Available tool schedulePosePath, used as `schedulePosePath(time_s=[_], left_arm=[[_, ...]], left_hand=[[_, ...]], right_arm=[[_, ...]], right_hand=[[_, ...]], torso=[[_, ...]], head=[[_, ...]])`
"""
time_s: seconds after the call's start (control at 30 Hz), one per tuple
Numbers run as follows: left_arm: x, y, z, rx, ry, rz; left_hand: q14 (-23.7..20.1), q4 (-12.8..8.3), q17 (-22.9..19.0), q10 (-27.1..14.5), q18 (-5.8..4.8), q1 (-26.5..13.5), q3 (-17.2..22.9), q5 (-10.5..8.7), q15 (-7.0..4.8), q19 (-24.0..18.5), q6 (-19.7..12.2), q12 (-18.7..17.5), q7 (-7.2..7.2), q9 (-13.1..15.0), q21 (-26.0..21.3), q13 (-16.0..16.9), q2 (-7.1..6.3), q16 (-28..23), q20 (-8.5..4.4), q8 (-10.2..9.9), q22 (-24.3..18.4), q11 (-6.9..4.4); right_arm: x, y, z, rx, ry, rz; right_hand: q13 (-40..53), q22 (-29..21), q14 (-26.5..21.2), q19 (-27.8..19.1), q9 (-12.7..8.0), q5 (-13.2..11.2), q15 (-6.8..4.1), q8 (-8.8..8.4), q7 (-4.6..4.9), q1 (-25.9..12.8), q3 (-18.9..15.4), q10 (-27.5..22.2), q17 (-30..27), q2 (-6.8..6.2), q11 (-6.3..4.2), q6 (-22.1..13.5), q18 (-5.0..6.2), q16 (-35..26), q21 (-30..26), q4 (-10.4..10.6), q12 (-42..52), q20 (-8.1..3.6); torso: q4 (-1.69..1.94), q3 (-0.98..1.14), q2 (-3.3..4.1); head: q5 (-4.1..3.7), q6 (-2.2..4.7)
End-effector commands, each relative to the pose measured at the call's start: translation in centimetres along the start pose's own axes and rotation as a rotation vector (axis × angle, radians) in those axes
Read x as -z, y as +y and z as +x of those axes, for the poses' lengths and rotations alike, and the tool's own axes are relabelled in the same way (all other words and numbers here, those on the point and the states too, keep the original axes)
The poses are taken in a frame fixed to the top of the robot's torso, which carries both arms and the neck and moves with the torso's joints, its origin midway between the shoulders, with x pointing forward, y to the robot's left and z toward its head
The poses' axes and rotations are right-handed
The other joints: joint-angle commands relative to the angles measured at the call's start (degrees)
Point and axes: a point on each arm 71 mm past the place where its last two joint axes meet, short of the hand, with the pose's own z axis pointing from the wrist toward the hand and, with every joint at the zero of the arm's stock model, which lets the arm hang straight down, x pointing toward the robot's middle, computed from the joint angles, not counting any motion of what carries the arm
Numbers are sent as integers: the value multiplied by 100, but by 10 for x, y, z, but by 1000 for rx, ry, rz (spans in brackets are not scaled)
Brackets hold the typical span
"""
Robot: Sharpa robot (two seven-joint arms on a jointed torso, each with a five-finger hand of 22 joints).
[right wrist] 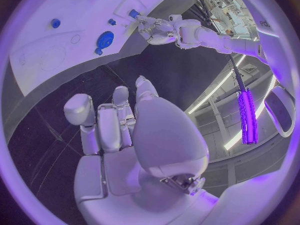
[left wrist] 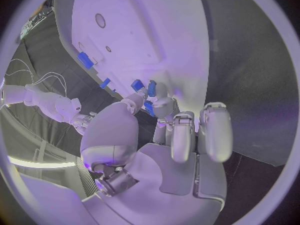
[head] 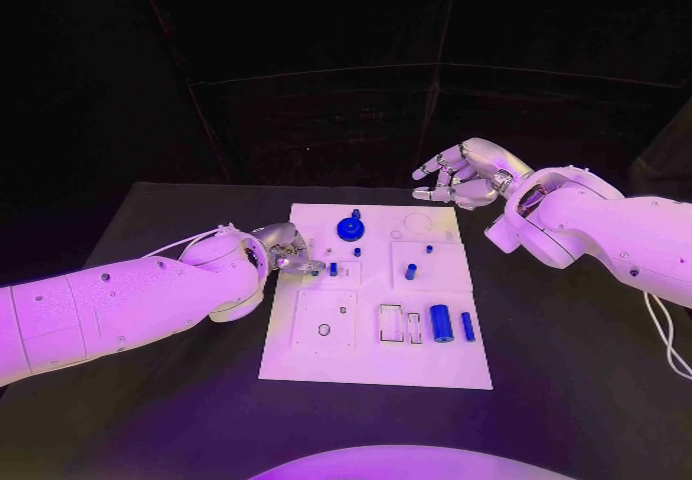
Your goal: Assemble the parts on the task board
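Observation:
The white task board (head: 378, 350) lies in the middle of the black table. On it I see a blue gear (head: 349, 228), small blue pegs (head: 411, 270) and two blue cylinders (head: 440, 322) near its right side. My left hand (head: 289, 250) hovers at the board's left edge with its fingers curled down. It pinches a small blue part (left wrist: 149, 108) between thumb and a fingertip, right beside a standing blue peg (head: 333, 268). My right hand (head: 462, 175) hovers over the board's far right corner, fingers apart, holding nothing.
Outlined slots (head: 392, 322) and round recesses (head: 415, 222) mark the board. Black table (head: 577, 380) stretches on both sides of the board and in front of it. A thin white cable (head: 180, 243) runs along my left arm.

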Motion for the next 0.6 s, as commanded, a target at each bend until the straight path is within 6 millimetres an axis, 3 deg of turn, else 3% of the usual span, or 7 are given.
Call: schedulePosePath(time_s=[0.03, 0.6], left_arm=[[0, 2, 1, -6, 12, -18], [1, 2, -2, 29, -23, -2]], left_hand=[[605, 22, 1510, 50, -74, -71, -40, -21, -41, 176, 41, 22, -2, -11, 20, 7, 9, 19, -23, -1, 299, -3], [605, 309, 1510, 47, -71, -210, -375, -20, -45, 173, 56, 19, -7, -76, 9, 6, -39, 19, -27, 16, 299, -7]], right_arm=[[0, 2, 0, -1, 3, -9], [-1, 2, 0, -1, 4, -10]], right_hand=[[-2, -6, 73, -34, -6, 28, -9, 35, 6, -20, -21, -30, -5, 35, -5, -52, 83, -18, -15, 16, 4, -9], [-8, -14, 70, -40, -6, 28, -9, 37, 6, -24, -26, -35, -11, 34, -4, -54, 85, -24, -21, 20, 3, -8]], torso=[[0, -3, 1], [4, -5, -2]], head=[[0, -4], [-3, -1]])
